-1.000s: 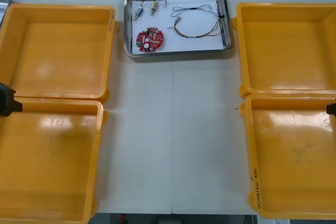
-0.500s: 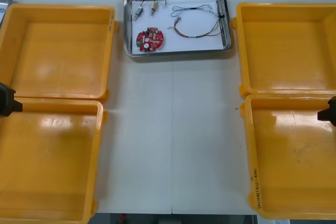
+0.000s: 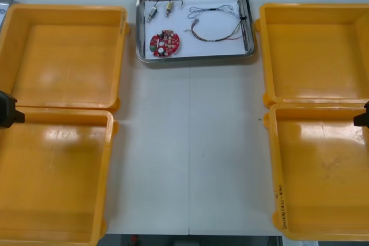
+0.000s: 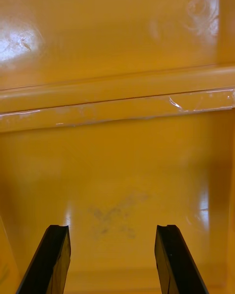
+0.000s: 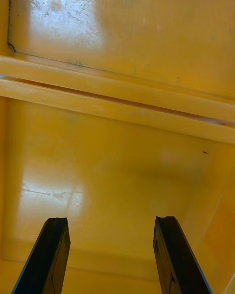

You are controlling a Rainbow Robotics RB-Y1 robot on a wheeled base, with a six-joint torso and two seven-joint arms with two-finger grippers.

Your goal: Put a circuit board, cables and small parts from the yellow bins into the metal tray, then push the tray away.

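1. The left jaws are standing wide apart, holding nothing, over the bare floor of the yellow bin (image 5: 117, 176) at the lower left of the front view.
2. The right jaws are gaping just as wide and empty above the lower-right bin (image 4: 117, 176).
3. All four bins are looking empty, so nothing seems to be waiting for pickup.
4. The metal tray (image 3: 195, 57) is sitting at upper centre, close to the far edge of the table (image 3: 190, 154), well apart from both jaws.
5. Inside it, a circuit board (image 3: 165, 43) is lying at lower left, small metal parts (image 3: 160, 10) at upper left and cables (image 3: 216, 30) to the right.
6. Loading is looking finished and the tray seems already pushed away, so little appears to be remaining.
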